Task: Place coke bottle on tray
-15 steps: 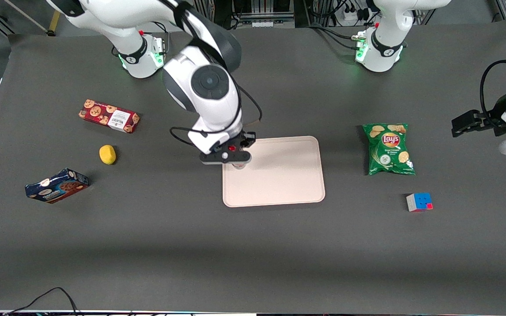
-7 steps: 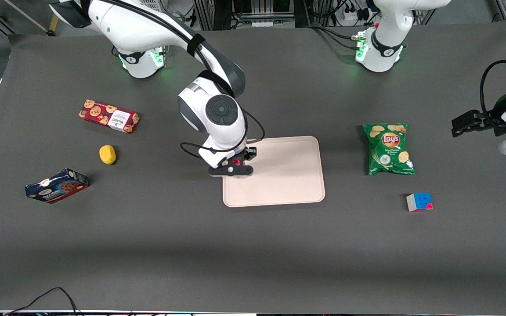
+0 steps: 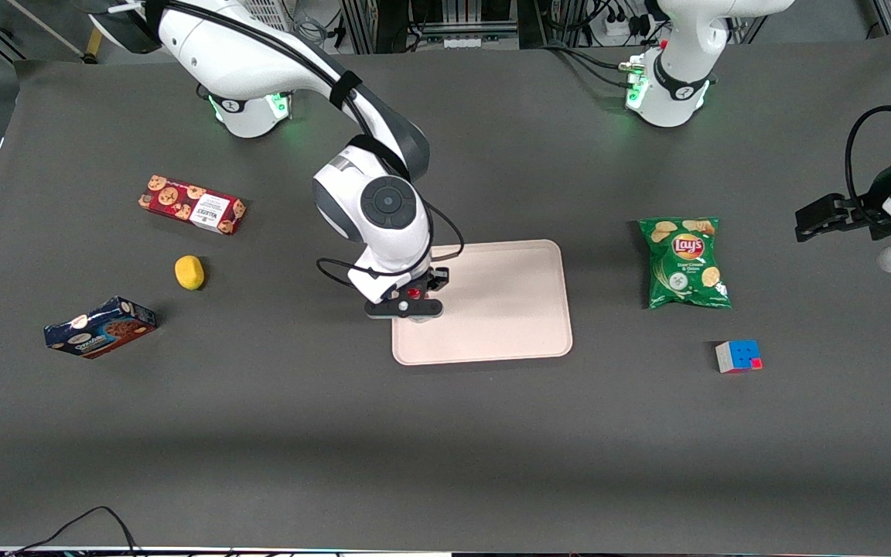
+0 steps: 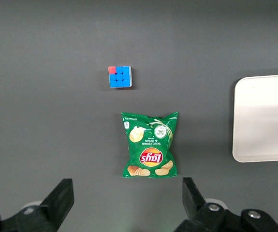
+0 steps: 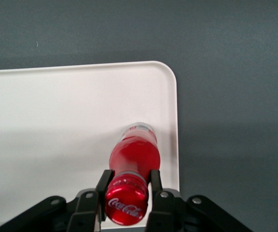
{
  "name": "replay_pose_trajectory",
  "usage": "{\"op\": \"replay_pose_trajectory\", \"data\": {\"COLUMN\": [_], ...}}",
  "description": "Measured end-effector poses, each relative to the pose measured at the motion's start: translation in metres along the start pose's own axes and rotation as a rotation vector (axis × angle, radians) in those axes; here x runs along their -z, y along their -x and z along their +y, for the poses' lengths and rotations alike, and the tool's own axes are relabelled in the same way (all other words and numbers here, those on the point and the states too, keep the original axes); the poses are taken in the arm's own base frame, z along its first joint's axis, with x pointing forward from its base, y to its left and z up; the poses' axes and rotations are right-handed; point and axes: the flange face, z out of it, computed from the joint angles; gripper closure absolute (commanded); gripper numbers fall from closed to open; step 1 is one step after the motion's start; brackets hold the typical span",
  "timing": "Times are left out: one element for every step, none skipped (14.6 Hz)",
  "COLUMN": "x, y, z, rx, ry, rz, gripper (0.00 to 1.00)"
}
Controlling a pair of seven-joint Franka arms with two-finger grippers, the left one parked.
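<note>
**Claw Clamped on Coke Bottle Above Tray Edge**

While the claw stands over the tray, its two fingers press against opposite sides of the coke bottle just under the red cap. The claw is therefore clenched on the bottle. In the right wrist view, the bottle hangs below the claw with its clear base close to the tray surface, beside the tray's rim and near a rounded corner; contact between base and tray cannot be confirmed. In the front view, the claw sits over the tray edge that faces the working arm's end of the tabletop, and only a bit of the bottle's clear base shows below the claw.

Items toward the working arm's end, well apart from the claw:
- red cookie box
- yellow lemon-like object
- blue cookie box

Items toward the parked arm's end, well apart from the claw:
- green chip bag
- puzzle cube, nearer the front camera than the chip bag
</note>
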Motion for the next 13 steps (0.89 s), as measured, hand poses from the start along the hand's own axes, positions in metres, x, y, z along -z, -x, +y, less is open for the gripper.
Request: {"op": "replay_pose_trajectory", "data": {"x": [0.000,0.001,0.001,0.003,0.008,0.020,0.040,0.065,0.094,0.142,0.173,0.203,0.228], "y": [-0.001,-0.001,-0.002,-0.003,-0.006,-0.010,-0.015,-0.019,-0.023,-0.027,-0.027,-0.027,-0.027], "z": [0.000,0.000,0.000,0.001,0.002,0.005,0.011,0.021,0.035,0.062,0.083,0.108,0.135], "rx": [-0.007,-0.011,-0.014,-0.019,-0.025,-0.033,-0.045,-0.060,-0.084,-0.127,-0.130,-0.112,-0.088], "ry": [-0.003,-0.005,-0.007,-0.010,-0.017,-0.027,-0.037,-0.040,-0.046,-0.065,-0.069,-0.064,-0.057], "rz": [0.003,0.005,0.007,0.011,0.019,0.035,0.054,0.072,0.085,0.103,0.114,0.123,0.125], "gripper": [0.00,0.00,0.00,0.00,0.00,0.00,0.00,0.00,0.00,0.00,0.00,0.00,0.00]}}
